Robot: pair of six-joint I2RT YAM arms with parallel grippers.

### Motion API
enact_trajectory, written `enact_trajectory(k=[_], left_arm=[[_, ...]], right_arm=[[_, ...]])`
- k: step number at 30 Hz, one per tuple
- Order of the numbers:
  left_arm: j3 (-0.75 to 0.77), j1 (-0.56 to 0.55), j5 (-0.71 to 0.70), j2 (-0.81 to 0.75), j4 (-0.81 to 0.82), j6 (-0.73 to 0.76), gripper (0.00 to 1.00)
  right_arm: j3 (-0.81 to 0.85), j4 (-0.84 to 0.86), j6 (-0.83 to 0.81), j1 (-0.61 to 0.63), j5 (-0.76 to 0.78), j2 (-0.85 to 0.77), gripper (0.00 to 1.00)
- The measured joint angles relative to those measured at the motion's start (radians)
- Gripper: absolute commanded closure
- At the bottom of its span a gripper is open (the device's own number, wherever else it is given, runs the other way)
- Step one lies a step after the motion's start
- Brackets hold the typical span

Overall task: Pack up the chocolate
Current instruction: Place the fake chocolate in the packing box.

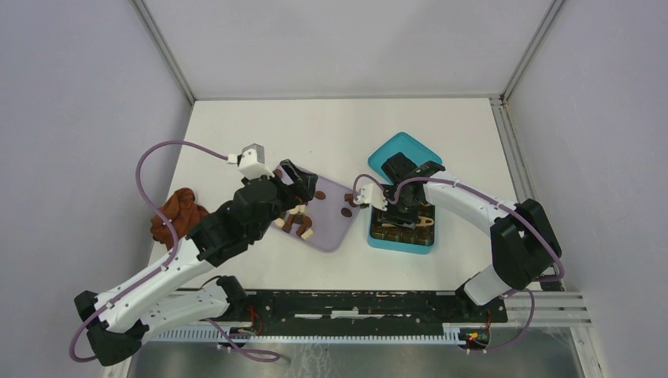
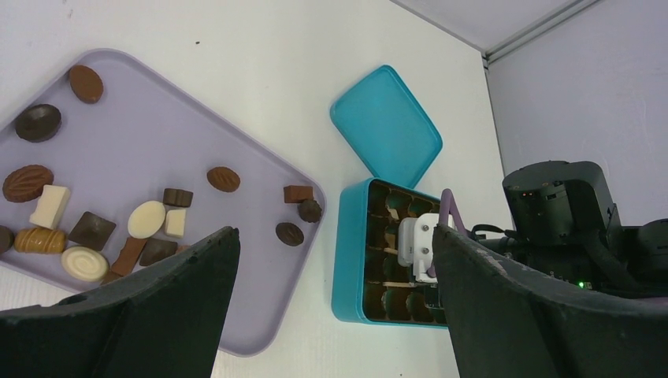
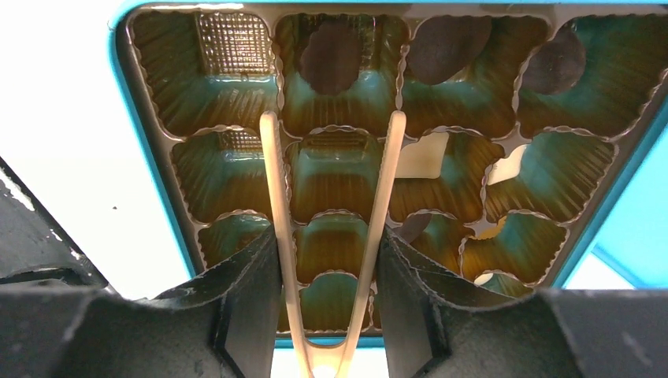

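Observation:
Several chocolate pieces (image 2: 146, 219), dark, brown and cream-white, lie on a lilac tray (image 2: 236, 134). To its right stands the teal box (image 2: 350, 260), its brown insert (image 3: 339, 169) showing dark pieces (image 3: 329, 55) in the far cells and a white one (image 3: 421, 153) mid-row. My right gripper (image 3: 327, 244) hangs low over the box, shut on pale wooden tongs (image 3: 276, 205). The tongs' arms are spread and nothing sits between their tips. Above the tray's far edge, my left gripper (image 2: 335, 236) stands wide open and holds nothing.
The box's teal lid (image 1: 406, 153) lies open just behind the box. A rust-brown cloth lump (image 1: 177, 213) sits at the table's left edge beside the left arm. White walls close the table in on three sides.

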Motion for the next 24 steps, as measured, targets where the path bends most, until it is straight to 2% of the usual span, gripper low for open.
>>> enact_trajectory(k=[7,13,19,24], left_arm=[[0.0,0.0,0.0,-0.014,0.0,0.0,0.04],[-0.003,0.0,0.003,-0.027,0.002,0.0,0.04],[-0.075,0.0,0.047,-0.06,0.071,-0.05,0.04],[-0.193,0.0,0.114,-0.099,0.252,-0.129,0.04]], right_arm=[[0.011,-0.001,0.005,0.0,-0.005,0.0,0.55],[0.08,-0.015,0.018,-0.007,-0.069,0.0,0.58],[0.195,-0.032,0.04,-0.075,-0.221,0.0,0.61],[0.283,0.002,0.095,-0.14,-0.395,-0.01,0.62]])
